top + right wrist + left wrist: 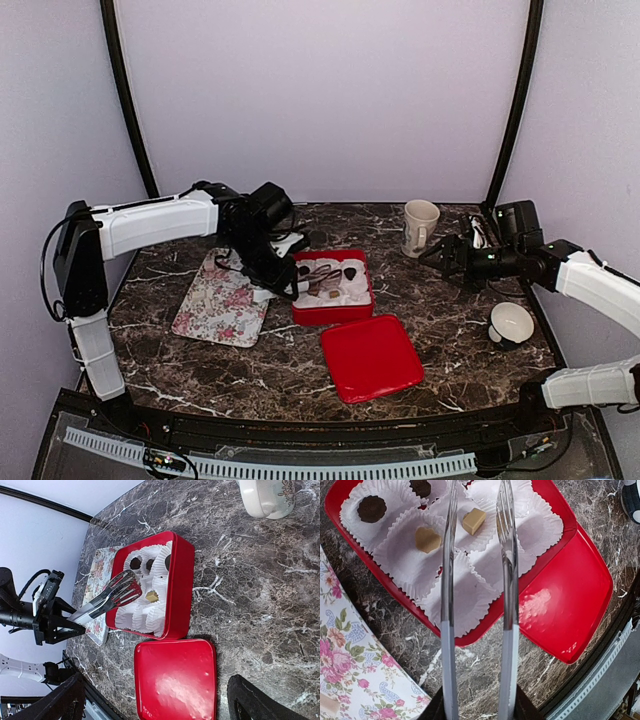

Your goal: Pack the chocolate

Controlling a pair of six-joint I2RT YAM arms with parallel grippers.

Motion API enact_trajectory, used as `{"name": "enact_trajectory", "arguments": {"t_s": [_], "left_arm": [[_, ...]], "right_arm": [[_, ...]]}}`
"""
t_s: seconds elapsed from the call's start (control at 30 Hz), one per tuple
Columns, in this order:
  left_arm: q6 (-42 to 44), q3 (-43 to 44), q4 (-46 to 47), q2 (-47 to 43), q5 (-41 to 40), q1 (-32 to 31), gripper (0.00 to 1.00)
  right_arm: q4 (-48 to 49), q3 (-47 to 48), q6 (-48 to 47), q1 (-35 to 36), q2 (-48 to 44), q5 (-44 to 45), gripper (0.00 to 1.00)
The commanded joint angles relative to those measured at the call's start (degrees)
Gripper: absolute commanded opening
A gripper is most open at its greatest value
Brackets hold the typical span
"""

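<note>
The red box (333, 311) holds white paper cups with chocolate: three dark pieces (371, 508) (421, 487), a tan heart (427, 539) and a tan square (473, 521). The chocolate also shows in the right wrist view (151, 596). My left gripper (272, 262) (478, 707) is shut on metal tongs (448, 605) (107, 600). The blades stand apart and empty over the box's cups. My right gripper (442, 256) (156, 680) is open and empty, right of the box, near the mug.
The red lid (371, 356) (565, 615) lies in front of the box. A floral tray (222, 297) (350, 670) lies left of the box, with a tan piece (327, 703) at its edge. A white mug (420, 227) stands at the back right, a white cup (511, 323) at the right.
</note>
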Motion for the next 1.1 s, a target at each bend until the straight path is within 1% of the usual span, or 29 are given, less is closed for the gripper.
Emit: {"name": "enact_trajectory", "arguments": {"t_s": [0.0, 0.1, 0.2, 0.33, 0.47, 0.6, 0.7, 1.07], "left_arm": [[-0.09, 1.66, -1.55, -3.22, -0.83, -0.09, 0.36], [-0.95, 1.04, -1.51, -6.53, -0.79, 0.76, 0.36], [-1.74, -0.24, -1.33, -10.18, -1.12, 2.96, 0.36], [-3.50, -3.91, 0.23, -15.55, 0.01, 9.18, 0.36], [-3.68, -6.87, -0.13, -18.39, -1.84, 14.65, 0.36], [-3.81, -9.25, -0.31, -18.83, -4.07, 18.12, 0.36], [-4.44, -11.20, 0.62, -18.28, -4.81, 19.40, 0.36], [-4.10, -15.62, 4.06, -13.96, -3.73, 19.53, 0.37]], "right_arm": [[0.71, 0.40, -0.17, -0.28, -0.08, 0.30, 1.00], [1.03, 0.59, -0.17, -0.21, 0.26, 0.09, 1.00], [1.14, 0.82, -0.49, -0.28, 0.50, 0.26, 1.00], [1.81, 0.67, -0.34, -0.27, 0.84, -0.13, 1.00], [2.51, 0.89, -0.29, -0.28, 1.46, -0.57, 1.00], [2.68, 1.58, -0.52, -0.23, 2.23, -0.58, 1.00], [2.95, 1.70, -0.28, -0.28, 2.35, -0.56, 1.00], [2.68, 0.47, 0.48, -0.23, 1.42, -0.12, 1.00]]}}
